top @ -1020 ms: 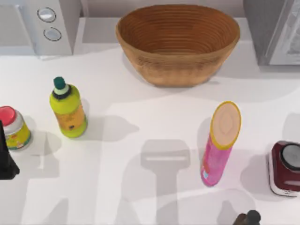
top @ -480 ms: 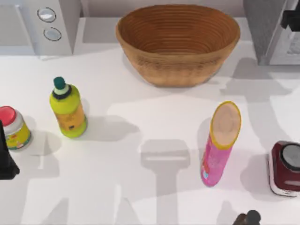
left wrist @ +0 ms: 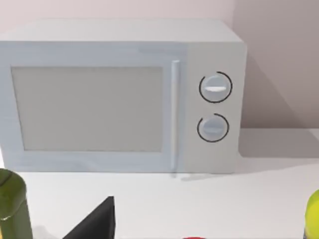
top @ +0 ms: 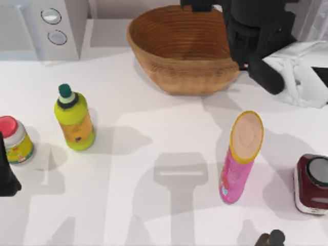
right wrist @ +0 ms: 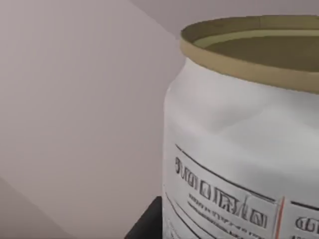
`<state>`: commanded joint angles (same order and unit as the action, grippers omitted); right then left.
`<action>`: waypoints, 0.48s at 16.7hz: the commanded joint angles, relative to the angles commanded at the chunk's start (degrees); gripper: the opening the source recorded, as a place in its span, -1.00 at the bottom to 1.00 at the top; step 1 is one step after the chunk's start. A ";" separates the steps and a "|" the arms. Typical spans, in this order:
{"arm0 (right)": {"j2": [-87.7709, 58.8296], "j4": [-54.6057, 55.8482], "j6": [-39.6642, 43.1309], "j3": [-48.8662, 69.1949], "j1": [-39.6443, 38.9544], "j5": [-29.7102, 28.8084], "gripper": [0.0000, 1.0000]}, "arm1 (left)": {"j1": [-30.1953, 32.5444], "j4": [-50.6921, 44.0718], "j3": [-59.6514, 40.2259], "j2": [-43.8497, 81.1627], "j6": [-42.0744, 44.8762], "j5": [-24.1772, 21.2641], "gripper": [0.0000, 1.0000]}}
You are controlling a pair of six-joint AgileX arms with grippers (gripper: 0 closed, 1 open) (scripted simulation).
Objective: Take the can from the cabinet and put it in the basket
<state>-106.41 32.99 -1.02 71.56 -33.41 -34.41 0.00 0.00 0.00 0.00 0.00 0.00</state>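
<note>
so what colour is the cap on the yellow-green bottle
Dark green cap on the bottle, best seen in the top view.

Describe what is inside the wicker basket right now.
The basket shows bare ribbed weave on its left side; the right arm covers its right side, so anything beneath it is hidden.

No text can be read. Lines of small print are seen on the can (right wrist: 239, 164), close before the right wrist camera, but no letters can be made out.
</note>
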 joint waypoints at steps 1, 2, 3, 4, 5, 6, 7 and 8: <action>-3.24 1.05 -0.03 2.28 -1.04 -1.11 -1.00 | 0.00 0.00 0.00 0.00 0.00 0.00 1.00; -5.89 1.93 -0.06 4.22 -1.93 -2.05 -1.00 | 0.00 0.00 0.00 0.00 0.00 0.00 1.00; -7.95 2.65 -0.08 5.79 -2.64 -2.81 -1.00 | 0.00 0.00 0.00 0.00 0.00 0.00 1.00; -9.42 3.19 -0.09 6.96 -3.18 -3.37 -1.00 | 0.00 0.00 0.00 0.00 0.00 0.00 1.00; -10.32 3.54 -0.10 7.71 -3.52 -3.72 -1.00 | 0.00 0.00 0.00 0.00 0.00 0.00 1.00; -10.68 3.69 -0.10 8.03 -3.67 -3.87 -1.00 | 0.00 0.00 0.00 0.00 0.00 0.00 1.00; -10.68 3.69 -0.10 8.03 -3.67 -3.87 -1.00 | 0.00 0.00 0.00 0.00 0.00 0.00 1.00; -10.68 3.69 -0.10 8.03 -3.67 -3.87 -1.00 | 0.00 0.00 0.00 0.00 0.00 0.00 1.00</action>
<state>-117.08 36.69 -1.12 79.59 -37.08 -38.28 0.00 0.00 0.00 0.00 0.00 0.00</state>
